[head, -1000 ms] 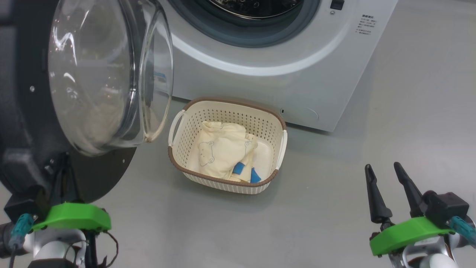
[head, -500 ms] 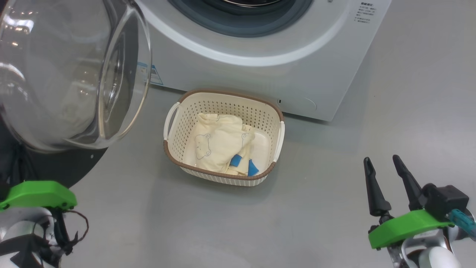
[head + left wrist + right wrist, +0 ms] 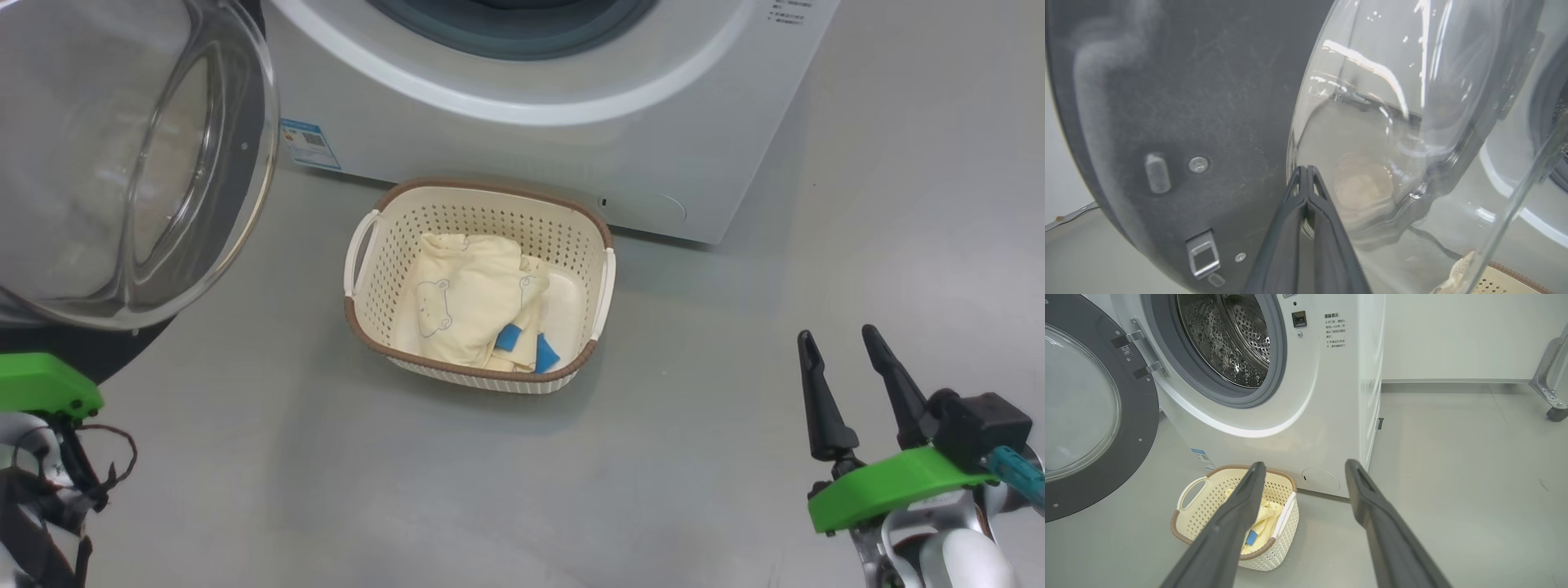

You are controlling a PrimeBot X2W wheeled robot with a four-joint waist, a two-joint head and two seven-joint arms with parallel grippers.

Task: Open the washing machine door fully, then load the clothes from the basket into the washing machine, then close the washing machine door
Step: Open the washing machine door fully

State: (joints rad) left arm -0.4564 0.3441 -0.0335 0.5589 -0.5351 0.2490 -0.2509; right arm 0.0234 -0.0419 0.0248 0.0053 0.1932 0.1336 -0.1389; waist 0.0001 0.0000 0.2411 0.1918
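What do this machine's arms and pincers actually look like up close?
Each gripper has two long, dark, tapering fingers, seen on the right gripper and the left gripper. The right one's base carries a bright green bracket, a black box and a teal plug on a silvery-white wrist. Thin dark wires loop by the left wrist.

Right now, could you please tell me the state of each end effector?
Left end effector: closed, holding nothing, tips near the washing machine door.
Right end effector: open, empty.
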